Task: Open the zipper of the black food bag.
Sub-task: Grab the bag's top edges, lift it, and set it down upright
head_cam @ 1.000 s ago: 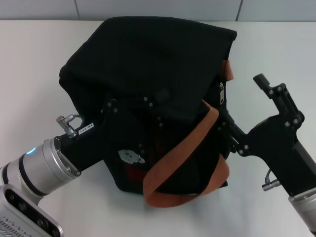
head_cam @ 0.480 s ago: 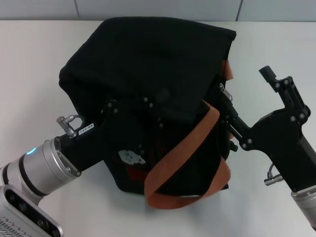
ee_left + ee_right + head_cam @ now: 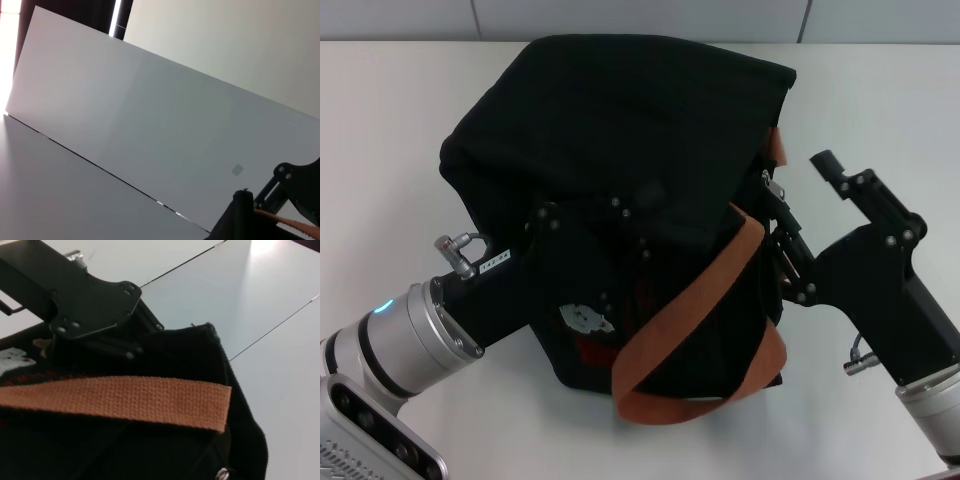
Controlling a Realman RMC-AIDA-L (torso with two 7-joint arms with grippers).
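As I read the head view, the black food bag sits near the middle of the white table, slumped and leaning, with one orange-brown strap looping down over its near face and a second strap end showing at its right edge. I note a pale patch and a red label low on the near face. The left gripper lies pressed against the bag's near face, its black body merging with the fabric; I cannot tell how far its fingers are parted or whether they have hold of anything. The right gripper is at the bag's right side, its near finger reaching in to the small silver pull tab of the zipper, which runs along the bag's right edge; the far finger stands well out from the fabric, so I record the jaws as spread wide and closed on nothing. Whether the near finger actually touches the tab I cannot tell. The right wrist view shows the strap lying flat across black fabric with the left gripper's plate beyond it. The left wrist view shows mostly wall and table, with a corner of the bag and part of the other gripper at the edge.
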